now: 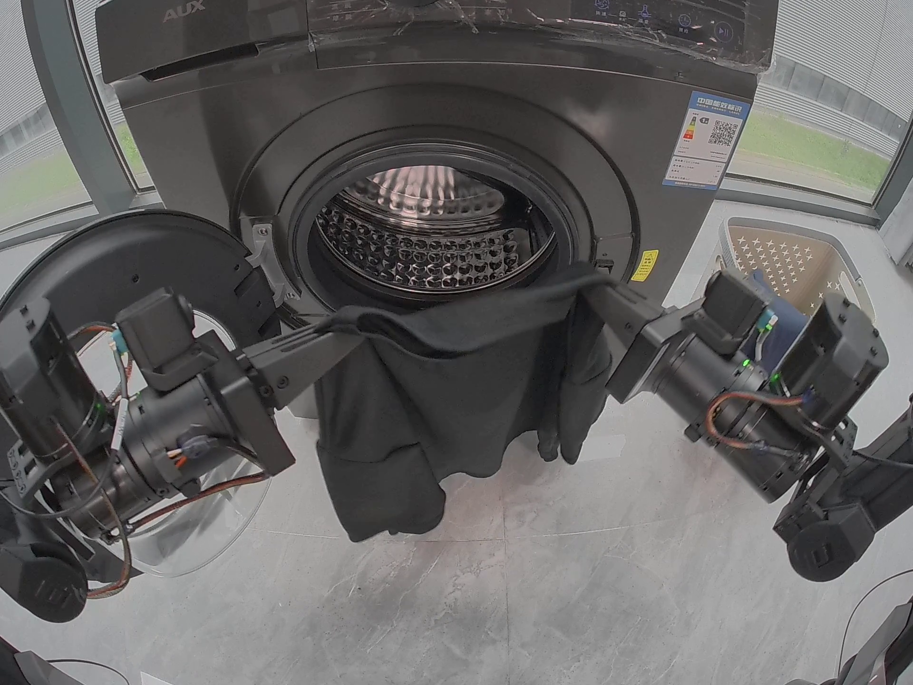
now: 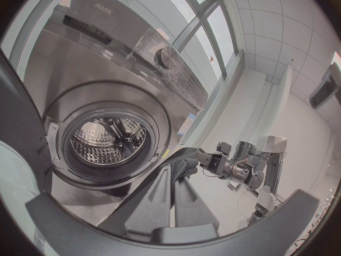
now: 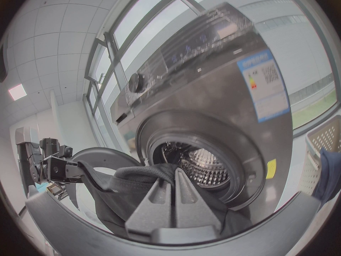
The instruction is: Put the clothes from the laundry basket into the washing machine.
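Note:
A dark grey garment [image 1: 447, 401] hangs stretched between my two grippers, right in front of the open washing machine [image 1: 428, 230]. My left gripper [image 1: 335, 327] is shut on its left end, and my right gripper [image 1: 592, 289] is shut on its right end. The cloth's top edge sits level with the drum opening's lower rim, and the rest drapes toward the floor. In the left wrist view the left gripper [image 2: 174, 171] pinches the garment [image 2: 184, 166]. In the right wrist view the right gripper [image 3: 174, 177] holds the garment [image 3: 142, 182]. The beige laundry basket [image 1: 808, 264] stands at the right with blue cloth [image 1: 780, 321] inside.
The machine's round door [image 1: 124, 268] is swung open at the left, behind my left arm. Pale marble floor [image 1: 533, 582] spreads below the garment. Windows surround the machine, and the basket [image 3: 321, 139] stands close beside its right side.

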Available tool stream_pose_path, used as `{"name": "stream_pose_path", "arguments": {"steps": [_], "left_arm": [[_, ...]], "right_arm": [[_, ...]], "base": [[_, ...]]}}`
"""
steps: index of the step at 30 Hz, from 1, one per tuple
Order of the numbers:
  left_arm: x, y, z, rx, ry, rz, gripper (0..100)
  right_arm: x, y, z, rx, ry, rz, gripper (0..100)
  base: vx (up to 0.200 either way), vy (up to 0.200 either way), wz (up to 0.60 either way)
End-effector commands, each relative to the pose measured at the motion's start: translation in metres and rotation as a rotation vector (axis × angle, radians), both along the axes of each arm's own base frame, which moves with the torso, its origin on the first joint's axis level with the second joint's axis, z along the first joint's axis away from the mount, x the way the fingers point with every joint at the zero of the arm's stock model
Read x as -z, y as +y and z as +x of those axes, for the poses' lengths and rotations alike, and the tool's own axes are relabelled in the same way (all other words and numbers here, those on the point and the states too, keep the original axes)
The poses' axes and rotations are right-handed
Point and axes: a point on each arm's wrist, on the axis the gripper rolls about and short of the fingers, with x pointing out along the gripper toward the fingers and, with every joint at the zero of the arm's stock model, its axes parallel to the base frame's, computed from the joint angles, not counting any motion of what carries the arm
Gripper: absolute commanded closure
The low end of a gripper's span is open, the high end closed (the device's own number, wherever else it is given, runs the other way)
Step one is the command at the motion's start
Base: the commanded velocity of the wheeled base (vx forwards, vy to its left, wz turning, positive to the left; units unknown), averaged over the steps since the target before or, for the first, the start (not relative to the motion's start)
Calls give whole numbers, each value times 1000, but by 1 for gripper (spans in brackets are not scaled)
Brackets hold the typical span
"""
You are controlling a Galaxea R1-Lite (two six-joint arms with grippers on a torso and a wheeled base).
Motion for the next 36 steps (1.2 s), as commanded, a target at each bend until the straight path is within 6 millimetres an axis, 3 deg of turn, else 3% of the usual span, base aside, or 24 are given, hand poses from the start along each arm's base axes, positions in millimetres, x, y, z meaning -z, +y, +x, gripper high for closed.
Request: {"name": "stream_pose_path", "arguments": {"steps": [1, 5, 6, 14, 22, 26, 27, 29, 36], "left_arm": [[14, -20, 16, 37, 59, 25, 100], [9, -25, 21, 39, 49, 10, 100], [7, -25, 22, 38, 43, 4, 100], [-4, -30, 29, 19, 8, -24, 100], [-8, -31, 26, 28, -5, -33, 100], [-10, -30, 25, 29, -11, -37, 100], [-11, -30, 24, 30, -25, -47, 100], [-12, -31, 24, 32, -30, -52, 100], [-12, -30, 22, 32, -44, -61, 100]], "right_arm": [[37, 30, -4, -85, 100, -69, 100], [50, 46, -11, -137, 130, -91, 100], [57, 49, -15, -152, 151, -112, 0], [112, 33, -34, -196, 296, -314, 0], [127, 34, -41, -232, 335, -366, 0], [129, 36, -36, -223, 334, -364, 0], [134, 42, -21, -200, 326, -356, 0], [140, 43, -12, -185, 326, -353, 0], [140, 51, 7, -160, 296, -319, 0]], "base": [[0, 0, 0], [0, 0, 0], [0, 0, 0], [0, 0, 0], [0, 0, 0], [0, 0, 0], [0, 0, 0], [0, 0, 0], [0, 0, 0]]}}
